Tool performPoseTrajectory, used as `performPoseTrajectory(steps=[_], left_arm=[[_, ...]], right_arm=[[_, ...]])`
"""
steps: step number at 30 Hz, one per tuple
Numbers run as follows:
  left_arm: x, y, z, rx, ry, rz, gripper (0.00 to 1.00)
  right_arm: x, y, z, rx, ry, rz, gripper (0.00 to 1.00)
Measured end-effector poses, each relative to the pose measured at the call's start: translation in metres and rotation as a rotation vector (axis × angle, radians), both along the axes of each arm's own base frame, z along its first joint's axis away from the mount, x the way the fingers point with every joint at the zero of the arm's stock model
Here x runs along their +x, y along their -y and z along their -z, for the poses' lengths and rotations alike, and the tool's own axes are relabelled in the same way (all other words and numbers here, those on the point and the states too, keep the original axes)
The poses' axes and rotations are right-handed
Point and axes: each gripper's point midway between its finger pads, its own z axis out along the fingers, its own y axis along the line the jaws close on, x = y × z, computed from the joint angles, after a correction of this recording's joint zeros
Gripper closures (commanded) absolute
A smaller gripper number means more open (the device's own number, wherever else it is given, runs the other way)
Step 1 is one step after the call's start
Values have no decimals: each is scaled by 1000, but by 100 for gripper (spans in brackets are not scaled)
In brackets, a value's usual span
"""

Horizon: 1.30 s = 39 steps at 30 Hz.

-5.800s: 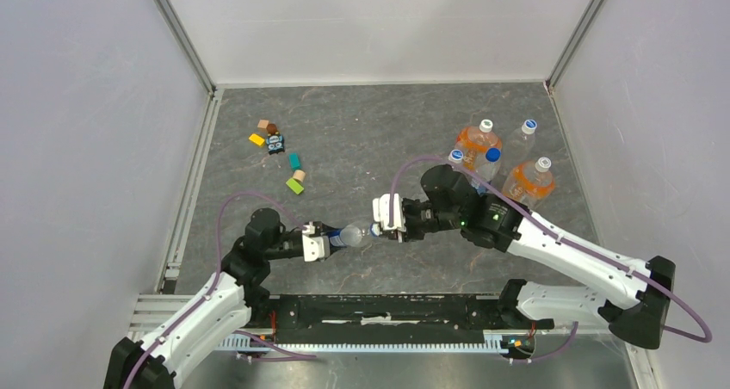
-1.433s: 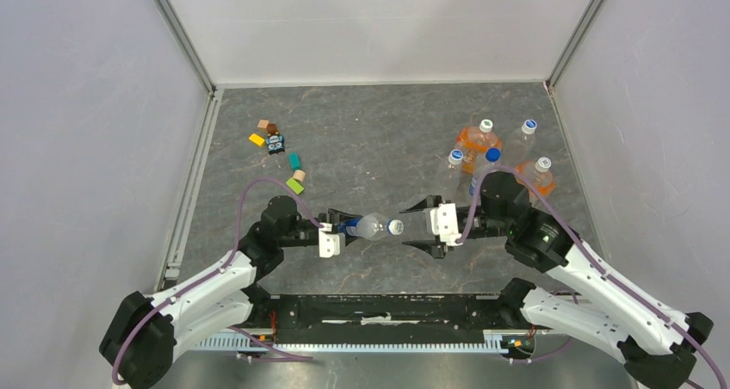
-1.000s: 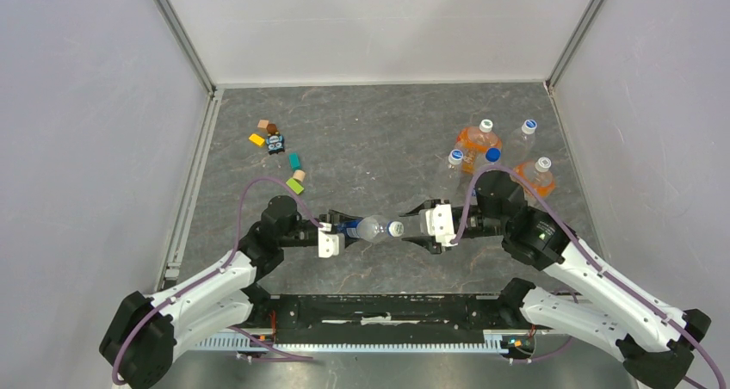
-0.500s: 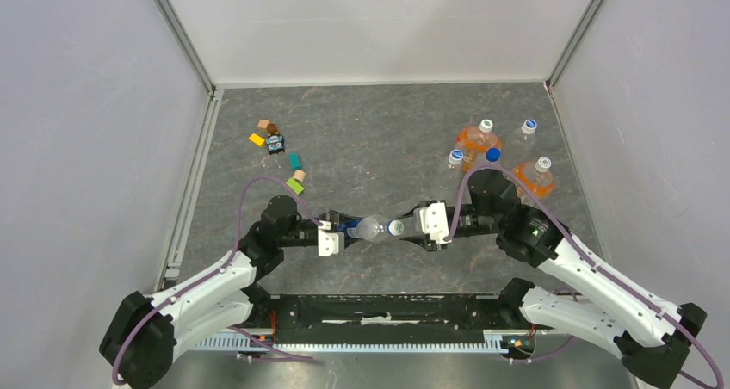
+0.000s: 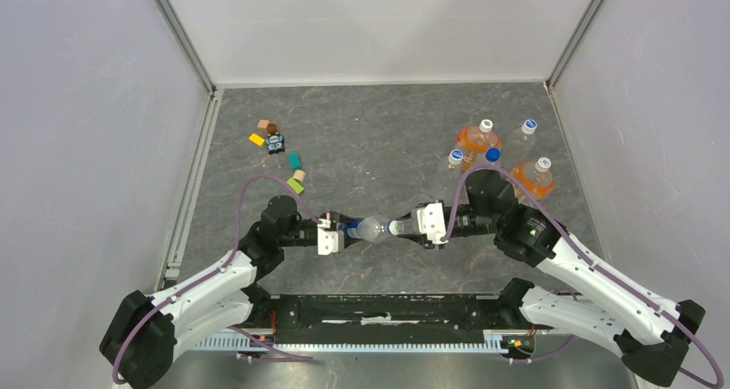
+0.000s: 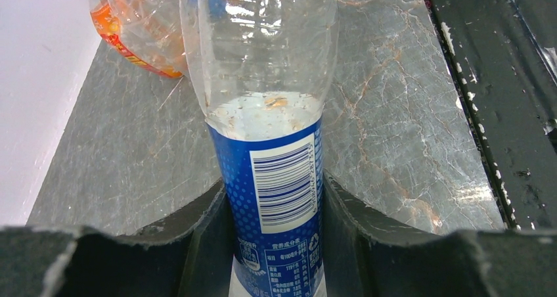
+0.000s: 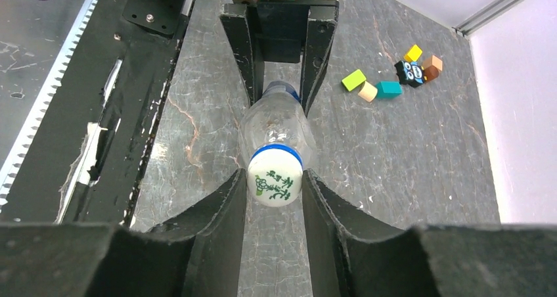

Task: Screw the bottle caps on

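Bottle [image 5: 370, 228] level: left jaws pinch its blue label [image 6: 233, 179], right jaws pinch its cap [image 7: 276, 185]. Toy blocks [image 5: 295, 185] and orange bottles [image 5: 472, 144] well apart. Barcode [image 6: 284, 188] shows only to left wrist.

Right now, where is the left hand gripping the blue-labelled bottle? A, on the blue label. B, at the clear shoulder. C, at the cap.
A: the left hand clamps the bottle on its blue label, while the right hand pinches the cap.

The clear bottle [image 5: 368, 228] with a blue label lies level, off the desk [image 5: 361, 139], base to the left. Its white cap [image 7: 275, 184], printed green, sits on the mouth above a blue ring.
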Motion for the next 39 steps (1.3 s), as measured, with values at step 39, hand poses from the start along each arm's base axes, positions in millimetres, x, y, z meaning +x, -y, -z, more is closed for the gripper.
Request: performPoseTrajectory(steps=[39], left_arm=[[37,-47,47,207,16,-329,56]], right_arm=[[52,-31,71,141,-1172,796,95]])
